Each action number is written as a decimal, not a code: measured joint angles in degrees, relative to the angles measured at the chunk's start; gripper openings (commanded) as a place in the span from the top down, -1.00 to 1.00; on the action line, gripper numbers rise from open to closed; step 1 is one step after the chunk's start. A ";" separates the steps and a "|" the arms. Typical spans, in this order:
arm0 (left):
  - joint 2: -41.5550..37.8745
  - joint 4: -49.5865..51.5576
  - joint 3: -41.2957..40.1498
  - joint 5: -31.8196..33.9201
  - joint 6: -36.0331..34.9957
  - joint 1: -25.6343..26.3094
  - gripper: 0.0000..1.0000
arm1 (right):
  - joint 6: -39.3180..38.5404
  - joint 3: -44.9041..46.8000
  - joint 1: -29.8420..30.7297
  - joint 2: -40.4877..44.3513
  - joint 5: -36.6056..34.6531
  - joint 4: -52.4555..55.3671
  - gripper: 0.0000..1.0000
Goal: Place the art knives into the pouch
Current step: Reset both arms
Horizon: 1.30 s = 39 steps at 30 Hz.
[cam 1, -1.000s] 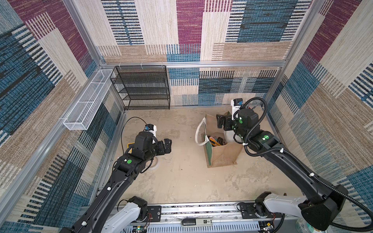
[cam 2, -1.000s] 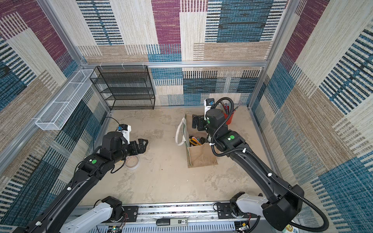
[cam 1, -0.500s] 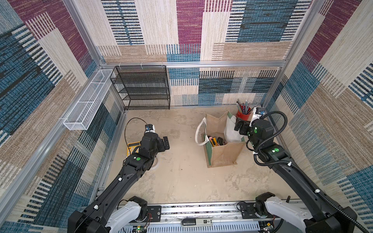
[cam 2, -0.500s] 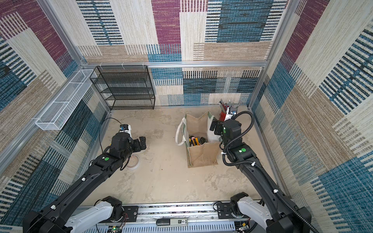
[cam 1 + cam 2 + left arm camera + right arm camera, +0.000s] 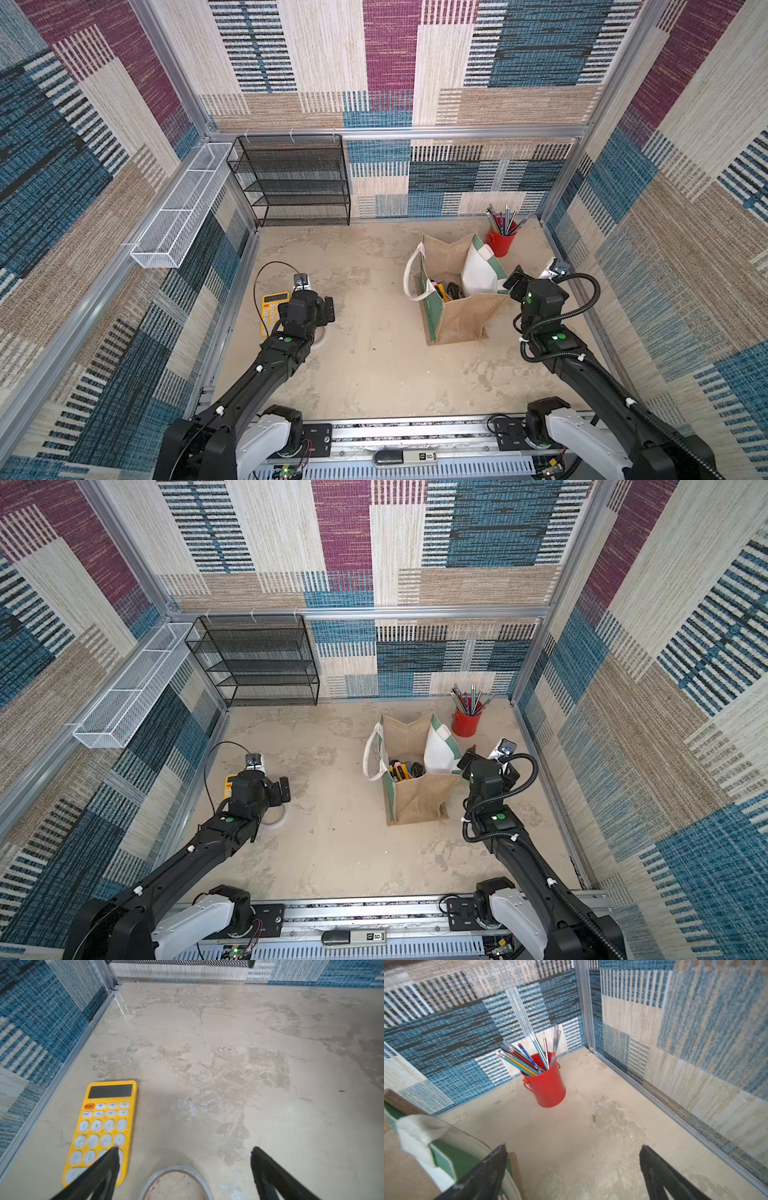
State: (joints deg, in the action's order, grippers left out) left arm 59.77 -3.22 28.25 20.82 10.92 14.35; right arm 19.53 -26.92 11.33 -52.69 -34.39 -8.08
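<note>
On the left, the yellow plastic calculator (image 5: 101, 1130) lies flat on the beige mottled surface (image 5: 374, 374), left end effector (image 5: 185, 1167) spread wide and empty above it. Centre-right, the tan jute pouch with green trim (image 5: 461, 316) stands upright, small tools inside; the art knife can't be singled out. Right end effector (image 5: 573, 1169), wide and empty, hangs just beside it, red metal pencil cup (image 5: 548, 1084) behind.

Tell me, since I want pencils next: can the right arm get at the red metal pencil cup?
Probably yes: the right gripper stands open, aimed at the red metal pencil cup, with bare floor between; the jute bag sits aside.
</note>
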 measured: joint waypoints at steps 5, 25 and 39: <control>-0.33 -5.88 -2.12 0.22 -3.39 -0.28 -0.98 | 1.70 5.18 -0.07 -3.06 -3.39 -5.44 -0.99; 26.73 -62.45 -15.61 6.19 -17.29 -3.23 -0.98 | -1.44 8.85 -3.28 -25.70 -13.53 -34.47 -0.99; 28.20 -58.18 -10.86 -6.23 -17.05 -8.70 -0.99 | -14.27 5.68 -6.54 -35.10 2.32 -45.22 -0.99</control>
State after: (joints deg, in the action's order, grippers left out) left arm 87.96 -61.41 17.39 14.59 -6.13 5.65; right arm 5.26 -21.23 4.80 -87.79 -32.08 -53.30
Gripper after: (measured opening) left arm 0.991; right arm 0.993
